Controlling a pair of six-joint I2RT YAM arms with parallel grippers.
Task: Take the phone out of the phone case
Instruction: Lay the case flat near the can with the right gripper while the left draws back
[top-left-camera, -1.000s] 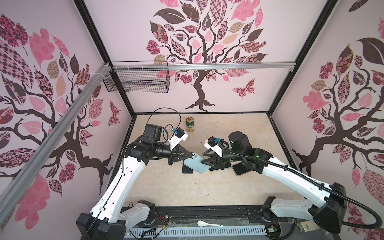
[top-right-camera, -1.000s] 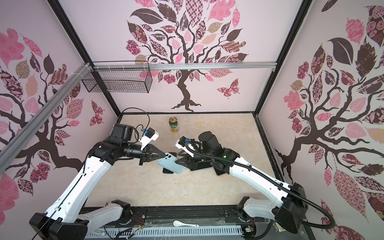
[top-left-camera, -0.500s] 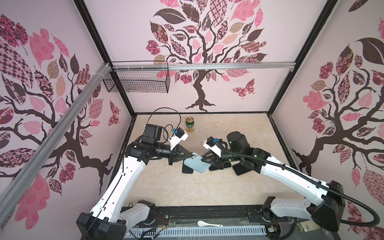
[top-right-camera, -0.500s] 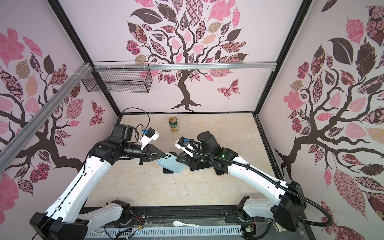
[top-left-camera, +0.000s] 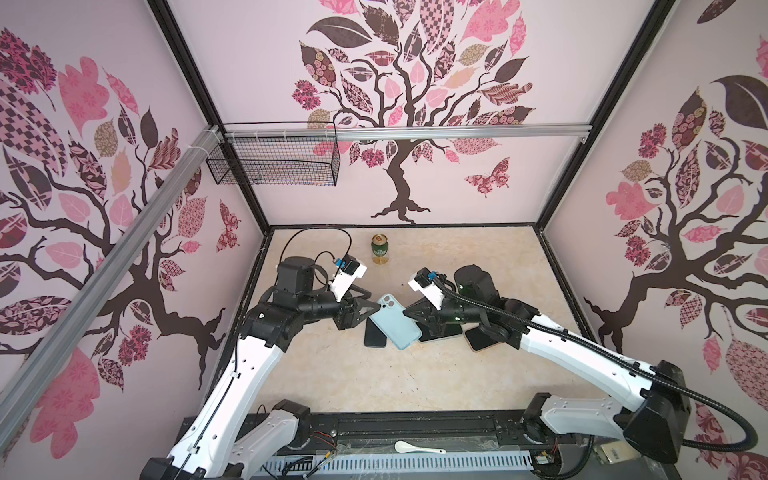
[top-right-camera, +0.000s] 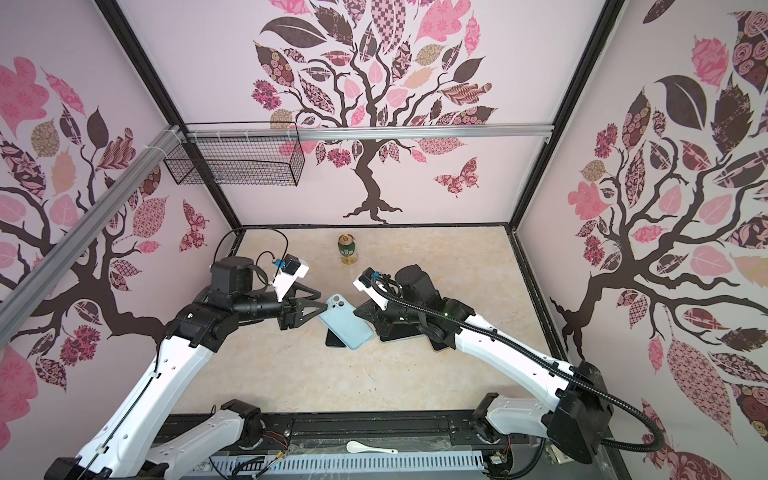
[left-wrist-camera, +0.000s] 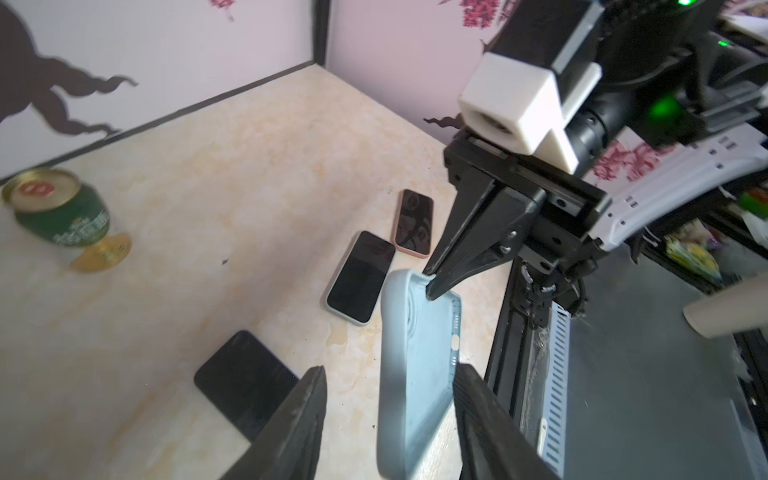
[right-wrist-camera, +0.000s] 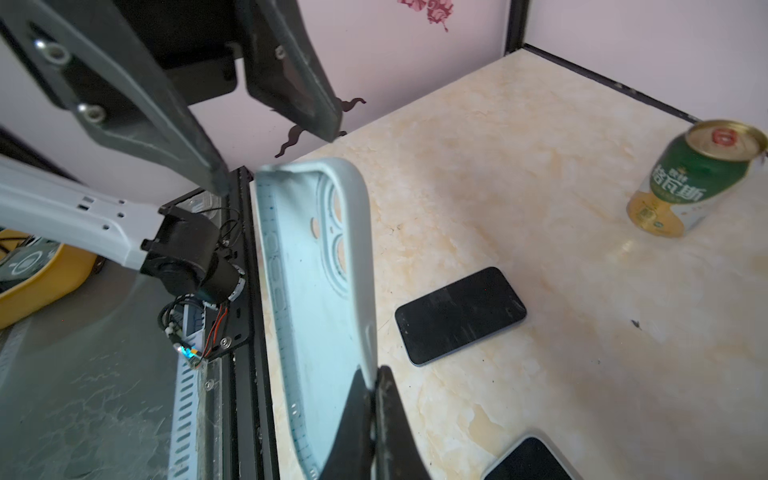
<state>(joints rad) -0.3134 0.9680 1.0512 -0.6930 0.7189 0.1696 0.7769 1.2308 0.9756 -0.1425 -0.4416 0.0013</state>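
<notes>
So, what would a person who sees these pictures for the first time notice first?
First, the light blue phone case, empty and held in the air in the middle, with the right gripper shut on one end and the left gripper open around the other. Below it a bare black phone lies flat on the table, and a green drink can stands at the back.

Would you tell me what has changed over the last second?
The left gripper opened and let go of the case; the right gripper closed on its edge and now holds it. The phone and can stayed put.
</notes>
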